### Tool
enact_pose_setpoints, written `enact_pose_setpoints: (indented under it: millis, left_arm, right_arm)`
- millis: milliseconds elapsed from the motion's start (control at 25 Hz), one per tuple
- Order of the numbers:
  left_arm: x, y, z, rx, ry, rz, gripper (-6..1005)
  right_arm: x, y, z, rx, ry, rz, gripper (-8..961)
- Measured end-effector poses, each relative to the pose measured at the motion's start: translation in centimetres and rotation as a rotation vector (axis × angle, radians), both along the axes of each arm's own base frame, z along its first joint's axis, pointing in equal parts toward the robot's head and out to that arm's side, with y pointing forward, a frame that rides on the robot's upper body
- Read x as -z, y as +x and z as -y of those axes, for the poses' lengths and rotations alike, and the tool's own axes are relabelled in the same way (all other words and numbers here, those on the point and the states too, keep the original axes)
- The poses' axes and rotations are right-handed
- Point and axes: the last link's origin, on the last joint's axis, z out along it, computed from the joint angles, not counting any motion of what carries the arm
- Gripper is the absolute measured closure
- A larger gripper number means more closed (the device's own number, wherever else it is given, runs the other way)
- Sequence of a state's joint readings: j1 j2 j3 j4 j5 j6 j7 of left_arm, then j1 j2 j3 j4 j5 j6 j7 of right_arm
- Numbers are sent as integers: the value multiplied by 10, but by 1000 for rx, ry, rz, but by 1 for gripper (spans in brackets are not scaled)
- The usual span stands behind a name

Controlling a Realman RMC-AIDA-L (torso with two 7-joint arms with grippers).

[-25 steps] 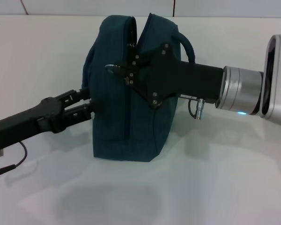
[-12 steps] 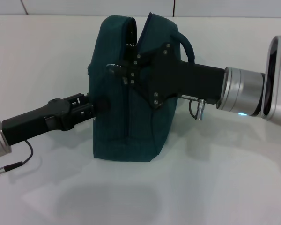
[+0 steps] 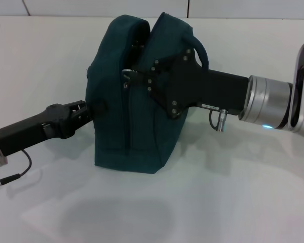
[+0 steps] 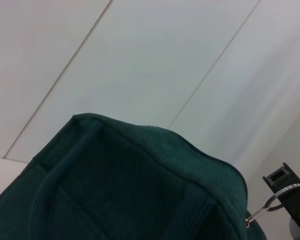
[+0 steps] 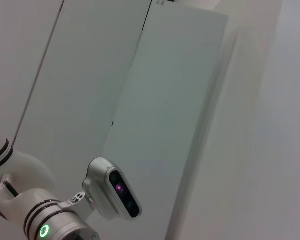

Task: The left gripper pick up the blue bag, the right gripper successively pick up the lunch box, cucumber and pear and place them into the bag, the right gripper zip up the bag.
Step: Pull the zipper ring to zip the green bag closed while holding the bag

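Observation:
The blue bag (image 3: 121, 131) stands upright in the middle of the white table, its top seam parted at the peak. My left gripper (image 3: 92, 108) reaches in from the lower left and is closing on the fabric of the bag's left side. My right gripper (image 3: 131, 77) reaches across the bag's front from the right and is shut on the ring zipper pull (image 3: 125, 76). The left wrist view shows the bag's top (image 4: 120, 190), the ring (image 4: 274, 200) and a right fingertip (image 4: 279, 176). The lunch box, cucumber and pear are out of view.
The white table (image 3: 233, 197) spreads around the bag. A loop handle (image 3: 202, 48) sticks out behind the right gripper. A thin cable (image 3: 20, 172) hangs under the left wrist. The right wrist view shows only wall panels and a robot part (image 5: 110, 195).
The left gripper has partly closed on the bag's side, and the bag shifted and bulged to the left. The right gripper with the ring moved slightly right and down.

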State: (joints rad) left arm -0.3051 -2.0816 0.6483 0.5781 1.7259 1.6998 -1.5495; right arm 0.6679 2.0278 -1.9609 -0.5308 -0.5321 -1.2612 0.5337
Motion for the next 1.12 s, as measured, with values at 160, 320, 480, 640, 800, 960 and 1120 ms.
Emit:
enact_pose_setpoints:
  millis: [160, 320, 480, 640, 800, 960, 1120]
  left_arm:
    - [1, 3, -2, 12, -5, 0, 922]
    - [2, 6, -5, 27, -7, -1, 930]
    - [4, 8, -5, 42, -11, -8, 939]
    - [4, 9, -6, 57, -8, -16, 945]
    - [5, 9, -5, 71, 4, -27, 946]
    - [6, 10, -5, 75, 0, -29, 946]
    - [7, 13, -4, 97, -17, -24, 947]
  right_arm:
    - [0, 0, 0, -2, -1, -3, 946]
    - [-1, -2, 1, -10, -2, -9, 946]
    - [-3, -6, 0, -18, 3, -19, 946]
    - [-7, -8, -3, -10, 18, -33, 946]
    - [-10, -9, -8, 3, 28, -41, 946]
    - [-13, -9, -12, 21, 26, -45, 946]
    - [-14, -7, -18, 51, 37, -40, 946]
